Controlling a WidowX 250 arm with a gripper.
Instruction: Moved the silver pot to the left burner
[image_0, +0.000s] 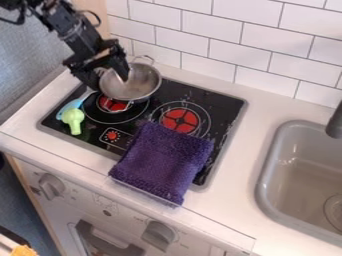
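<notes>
Silver pot at the left burner

Your gripper (111, 82) straddles the near-left rim of the silver pot (137, 84), jaws apart; you can't tell whether they press on it. The pot overlaps the back of the left burner (112, 104). You have a purple cloth (162, 160) draped over the cooktop's front (230, 107), beside the right burner (179, 120).
</notes>
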